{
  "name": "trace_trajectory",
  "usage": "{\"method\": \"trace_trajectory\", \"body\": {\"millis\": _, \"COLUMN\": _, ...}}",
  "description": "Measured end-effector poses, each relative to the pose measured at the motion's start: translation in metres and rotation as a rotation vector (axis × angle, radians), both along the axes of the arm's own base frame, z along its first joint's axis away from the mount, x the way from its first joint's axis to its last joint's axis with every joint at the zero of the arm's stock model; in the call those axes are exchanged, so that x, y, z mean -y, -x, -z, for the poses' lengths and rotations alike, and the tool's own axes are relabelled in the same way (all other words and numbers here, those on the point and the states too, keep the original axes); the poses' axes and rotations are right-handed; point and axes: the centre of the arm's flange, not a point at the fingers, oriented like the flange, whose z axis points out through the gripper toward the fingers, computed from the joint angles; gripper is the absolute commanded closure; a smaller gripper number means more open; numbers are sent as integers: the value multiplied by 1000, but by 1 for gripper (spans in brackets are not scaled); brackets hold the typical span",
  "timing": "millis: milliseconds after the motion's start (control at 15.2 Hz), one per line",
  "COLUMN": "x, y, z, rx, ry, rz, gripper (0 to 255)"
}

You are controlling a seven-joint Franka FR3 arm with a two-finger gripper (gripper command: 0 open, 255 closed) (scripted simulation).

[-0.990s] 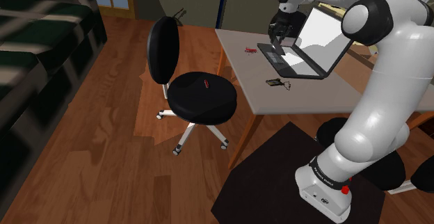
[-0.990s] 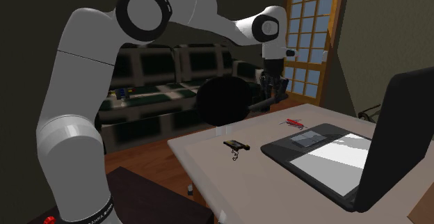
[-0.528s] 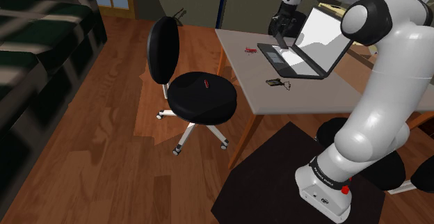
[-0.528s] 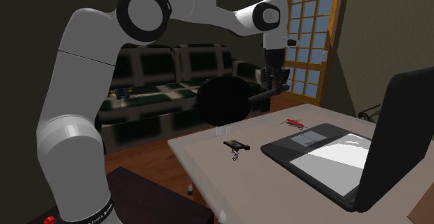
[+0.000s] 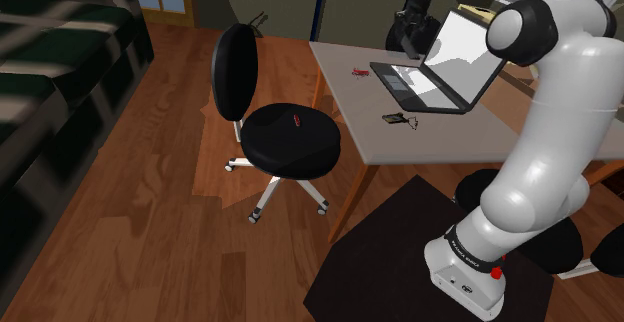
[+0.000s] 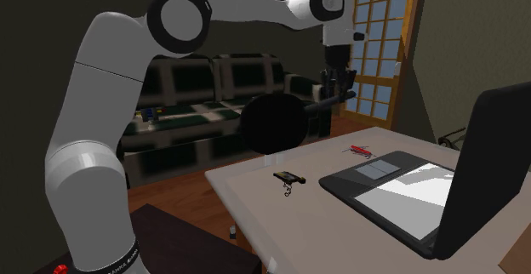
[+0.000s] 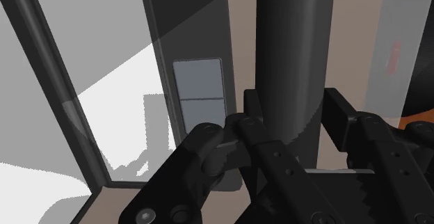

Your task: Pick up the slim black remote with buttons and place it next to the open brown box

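Note:
My black gripper (image 6: 338, 88) hangs high over the far side of the grey table (image 6: 340, 221) and is shut on the slim black remote (image 6: 313, 106). The remote sticks out level from the fingers toward the second exterior view's left. The wrist view shows the remote (image 7: 288, 49) as a long dark bar clasped between both fingers (image 7: 202, 156), with the open laptop's touchpad (image 7: 198, 87) beneath. From the shoulder camera the gripper (image 5: 409, 32) sits above the back edge of the laptop (image 5: 432, 70).
On the table (image 5: 440, 135) lie a small red tool (image 5: 357, 71) and a small dark object (image 5: 400, 119). A black office chair (image 5: 285, 140) with a small red item on its seat stands beside the table on the wooden floor. A dark sofa (image 6: 213, 85) lines the wall.
The gripper has risen with the remote still clasped and drifted a little toward the far side of the table. The things on the table have not moved.

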Motion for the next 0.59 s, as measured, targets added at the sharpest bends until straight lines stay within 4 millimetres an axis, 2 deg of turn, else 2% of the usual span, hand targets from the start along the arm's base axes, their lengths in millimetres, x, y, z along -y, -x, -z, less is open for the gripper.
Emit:
{"method": "trace_trajectory", "body": {"millis": 396, "x": -1, "y": 1, "z": -30, "rx": 0, "ry": 0, "rz": 0, "gripper": 255}}
{"method": "trace_trajectory", "body": {"millis": 594, "x": 10, "y": 26, "z": -34, "rx": -1, "ry": 0, "rz": 1, "gripper": 255}}
